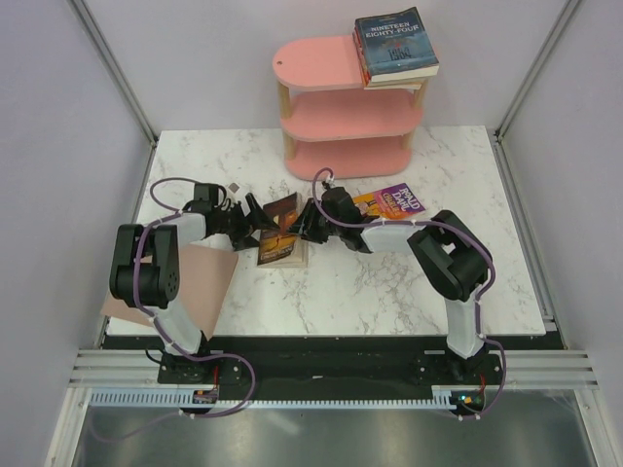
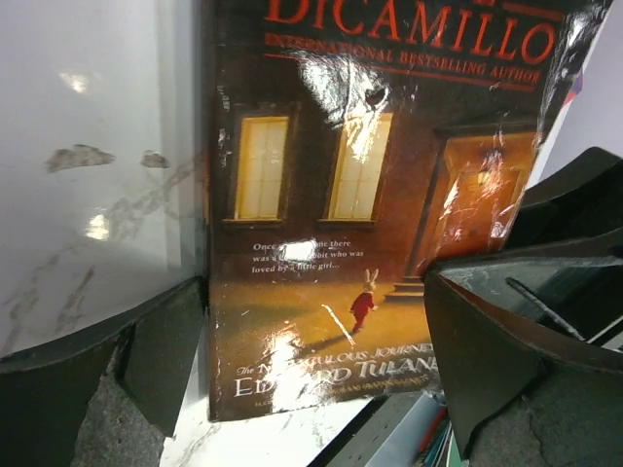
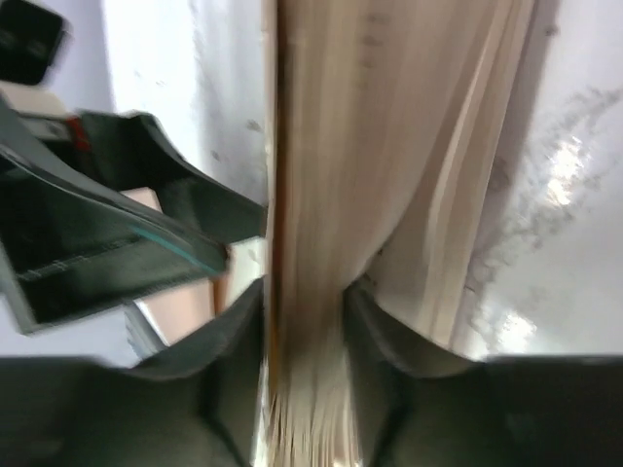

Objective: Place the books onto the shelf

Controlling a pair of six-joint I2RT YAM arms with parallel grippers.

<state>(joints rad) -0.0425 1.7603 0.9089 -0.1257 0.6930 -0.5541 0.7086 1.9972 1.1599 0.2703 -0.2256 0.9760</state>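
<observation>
Marble, white and grey-veined, forms the worktop (image 1: 389,292). The left arm (image 1: 146,263) and right arm (image 1: 453,258) reach low over it, elbows folded back, wrists meeting near its middle. The right hand (image 3: 304,292) pinches the cream page block of the dark brown book (image 2: 389,195), leaves bowing between its curved pads (image 3: 229,341). The left hand (image 2: 311,331) stands spread wide, released, facing that glossy cover. 2 books (image 1: 394,44) lie stacked atop the pink, oval-boarded shelf (image 1: 316,63).

Bright, even light; glare streaks the glossy dark brown book (image 2: 360,243), and the right wrist view is blurred.
</observation>
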